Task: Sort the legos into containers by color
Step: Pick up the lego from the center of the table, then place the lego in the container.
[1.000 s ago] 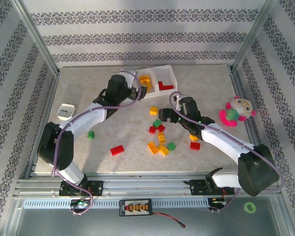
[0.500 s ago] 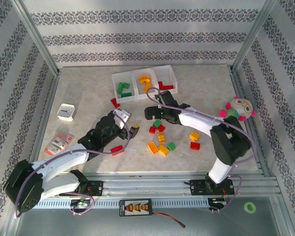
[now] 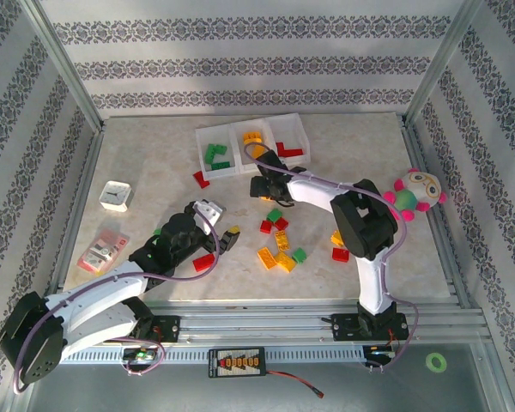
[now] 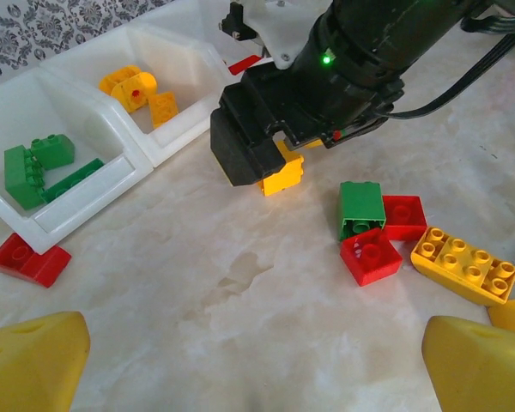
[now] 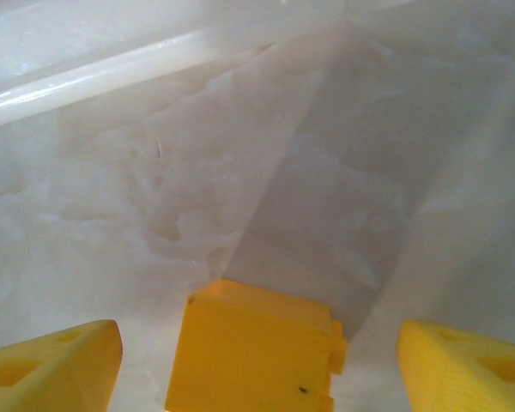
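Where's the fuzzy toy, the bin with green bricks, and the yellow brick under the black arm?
Plush toy (image 3: 413, 196): top external view, on the right side.
Green-brick bin (image 4: 94, 194): left wrist view, at the upper left.
Yellow brick (image 4: 283, 175): left wrist view, on its front face.

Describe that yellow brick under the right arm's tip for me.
The yellow brick is a small, squarish, glossy plastic block between the open fingers of the right end effector, with a gap showing on each side, so it looks ungripped. It is just in front of the middle bin, over the pale table; whether it rests there is unclear.
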